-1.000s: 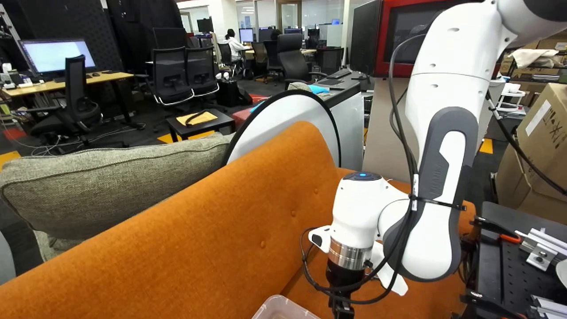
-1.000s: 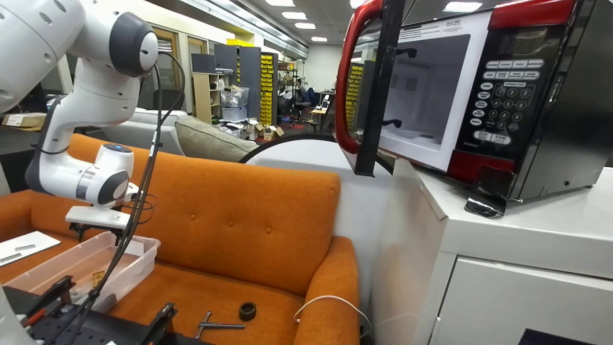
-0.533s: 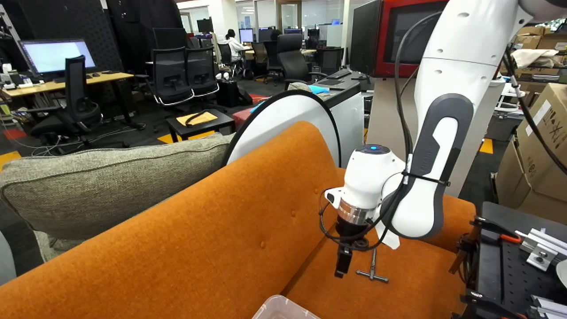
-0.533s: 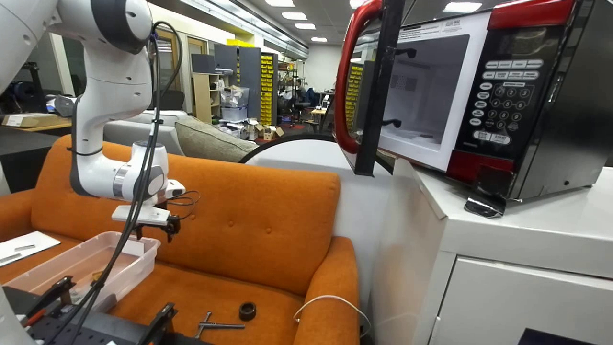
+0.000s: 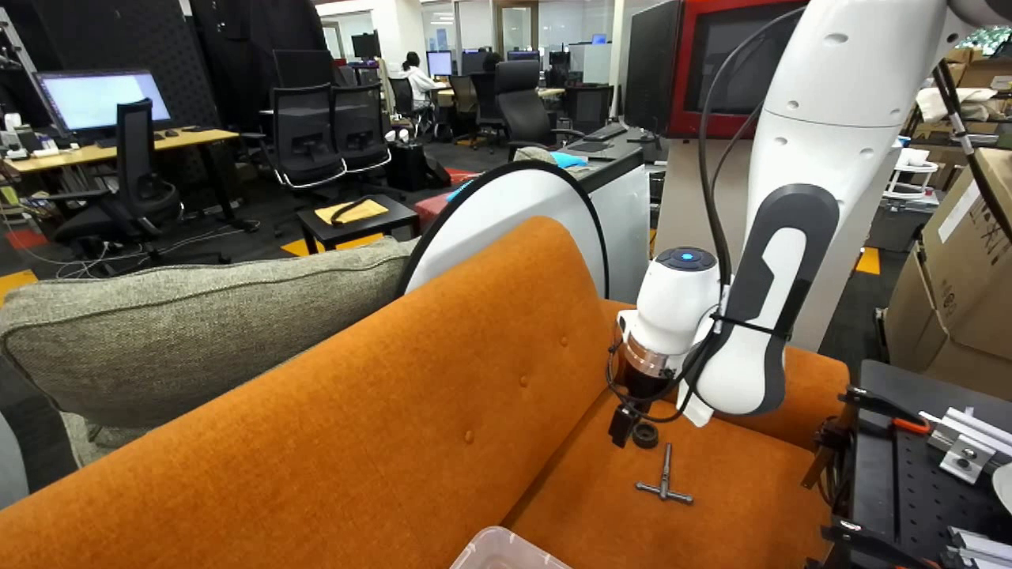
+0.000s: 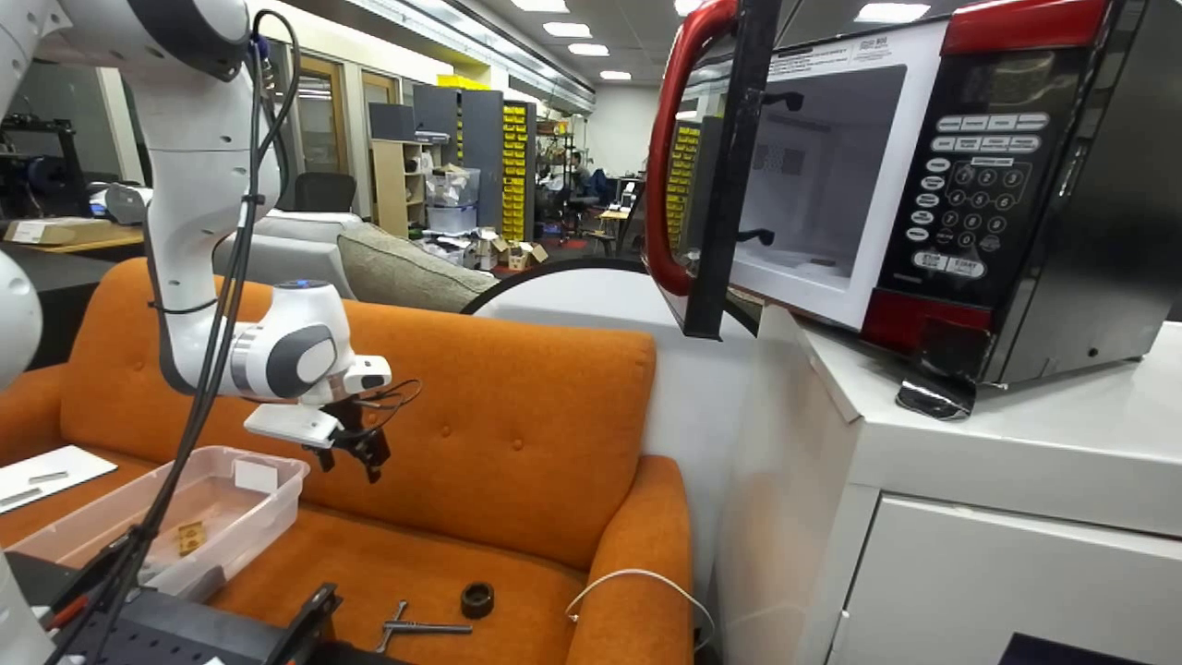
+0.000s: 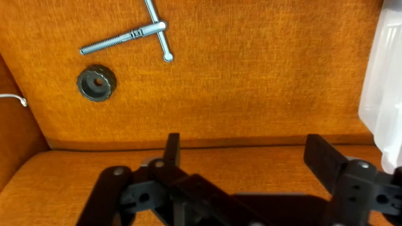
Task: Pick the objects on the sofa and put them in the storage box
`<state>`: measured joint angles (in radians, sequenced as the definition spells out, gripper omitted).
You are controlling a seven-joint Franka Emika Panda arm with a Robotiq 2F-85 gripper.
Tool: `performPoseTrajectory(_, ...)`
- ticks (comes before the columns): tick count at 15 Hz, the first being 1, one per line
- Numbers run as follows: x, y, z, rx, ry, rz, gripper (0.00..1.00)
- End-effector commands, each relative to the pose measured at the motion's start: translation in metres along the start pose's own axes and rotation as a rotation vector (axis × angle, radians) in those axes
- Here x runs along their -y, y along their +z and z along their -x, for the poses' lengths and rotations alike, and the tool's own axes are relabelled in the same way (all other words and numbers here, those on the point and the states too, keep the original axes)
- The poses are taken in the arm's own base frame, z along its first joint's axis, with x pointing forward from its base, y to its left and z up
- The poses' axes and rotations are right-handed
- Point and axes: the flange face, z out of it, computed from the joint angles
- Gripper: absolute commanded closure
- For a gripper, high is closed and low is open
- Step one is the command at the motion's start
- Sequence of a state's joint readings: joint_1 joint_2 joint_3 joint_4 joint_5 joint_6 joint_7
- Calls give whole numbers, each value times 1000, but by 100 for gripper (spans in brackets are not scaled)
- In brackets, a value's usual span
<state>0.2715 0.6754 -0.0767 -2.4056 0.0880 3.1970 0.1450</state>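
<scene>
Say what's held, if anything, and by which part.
Nothing: the end effector is open; the T-shaped piece and round black piece lie on the sofa.

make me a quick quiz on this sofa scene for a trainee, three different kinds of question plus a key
1. Multiple choice: in the wrist view, how do the T-shaped piece and the black round piece lie?
A. stacked
B. side by side, touching
C. apart
2. True or false: the claw stands open with nothing gripped.
3. Fill the gap: in an exterior view, the thin white cord lies over the ____ of the sofa.

Key: 1. C; 2. true; 3. armrest.
</scene>
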Motion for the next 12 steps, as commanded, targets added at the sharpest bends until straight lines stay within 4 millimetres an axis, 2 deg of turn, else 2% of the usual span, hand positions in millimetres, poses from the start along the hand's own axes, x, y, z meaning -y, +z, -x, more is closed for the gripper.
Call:
performPoseTrajectory(1, -2, 2, 2, 6, 29, 4, 0)
performPoseTrajectory(8, -3, 4, 3, 1, 61, 5, 0)
performPoseTrajectory(12, -41, 5, -29, 3, 93, -19, 0)
